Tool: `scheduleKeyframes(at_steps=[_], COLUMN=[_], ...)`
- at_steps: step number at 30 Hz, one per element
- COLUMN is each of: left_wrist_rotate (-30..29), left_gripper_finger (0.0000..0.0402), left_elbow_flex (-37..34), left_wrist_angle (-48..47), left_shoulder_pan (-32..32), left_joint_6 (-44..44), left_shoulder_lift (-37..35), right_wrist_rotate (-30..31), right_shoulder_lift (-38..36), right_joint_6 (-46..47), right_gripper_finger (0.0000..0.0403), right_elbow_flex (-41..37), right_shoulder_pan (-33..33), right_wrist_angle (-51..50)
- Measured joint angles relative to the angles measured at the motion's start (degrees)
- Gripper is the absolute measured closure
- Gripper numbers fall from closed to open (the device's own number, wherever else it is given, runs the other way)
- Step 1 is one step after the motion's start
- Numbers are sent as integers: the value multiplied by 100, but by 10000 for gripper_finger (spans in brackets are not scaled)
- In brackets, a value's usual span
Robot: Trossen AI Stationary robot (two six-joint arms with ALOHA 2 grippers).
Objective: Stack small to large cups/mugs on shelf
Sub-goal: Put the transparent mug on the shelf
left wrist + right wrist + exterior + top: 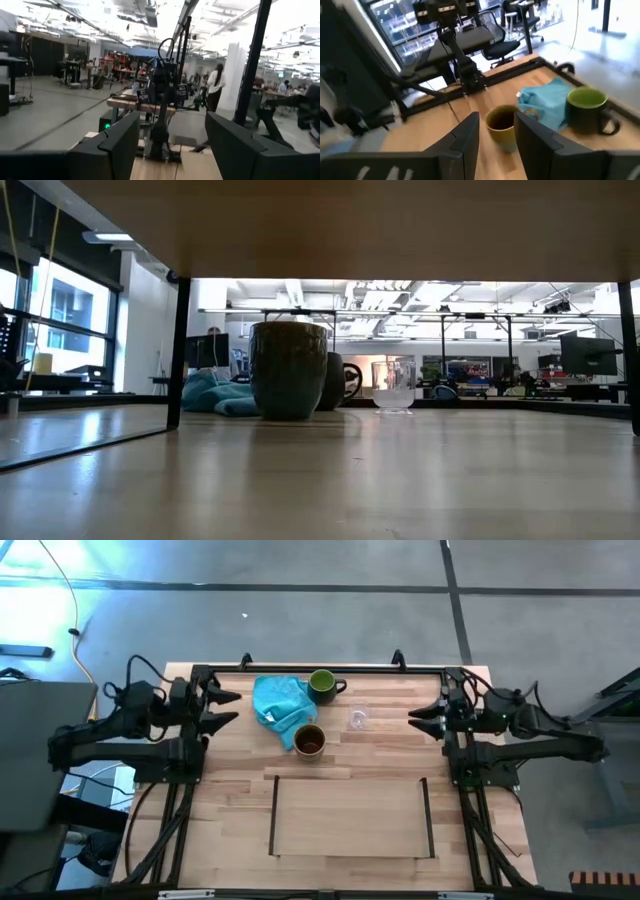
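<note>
Three cups stand upright on their bases on the far half of the wooden table. The green mug (322,685) (587,112) is farthest back, the brown mug (309,740) (502,125) is nearer, and the small clear glass cup (358,720) (395,385) is to their right. The shelf (350,818), a pale board with dark rails on its short sides, stands at the near middle with nothing on it. My left gripper (225,710) (172,145) hangs open at the table's left, above it. My right gripper (415,721) (497,135) hangs open at the right, pointing toward the brown mug.
A crumpled turquoise cloth (280,705) lies left of the mugs, beside both. A dark frame (320,668) runs along the table's far edge. In the low view the shelf's underside (320,230) spans overhead on dark legs (178,350). Bare wood lies between the cups and the shelf.
</note>
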Motion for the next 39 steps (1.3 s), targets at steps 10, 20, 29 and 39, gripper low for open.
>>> scheduleKeyframes(at_steps=[10, 20, 29, 39], left_wrist_rotate=[309, 289, 238, 236], left_gripper_finger=[186, 186, 186, 186], left_elbow_flex=[96, 96, 96, 96], left_wrist_angle=[-2142, -1923, -1978, -2002], left_shoulder_pan=[0, 0, 0, 0], left_joint_6=[-816, -945, -1131, -1220], left_shoulder_lift=[602, 742, 742, 742], right_wrist_rotate=[599, 145, -652, -1519], right_shoulder_lift=[774, 2395, 3987, 5755], right_joint_6=[1749, 1996, 254, -2741], right_gripper_finger=[289, 289, 289, 289], right_elbow_flex=[587, 1292, 2487, 4229], right_shoulder_pan=[-383, -1401, -2171, -2494], right_wrist_angle=[-1607, -1941, -2553, -4119])
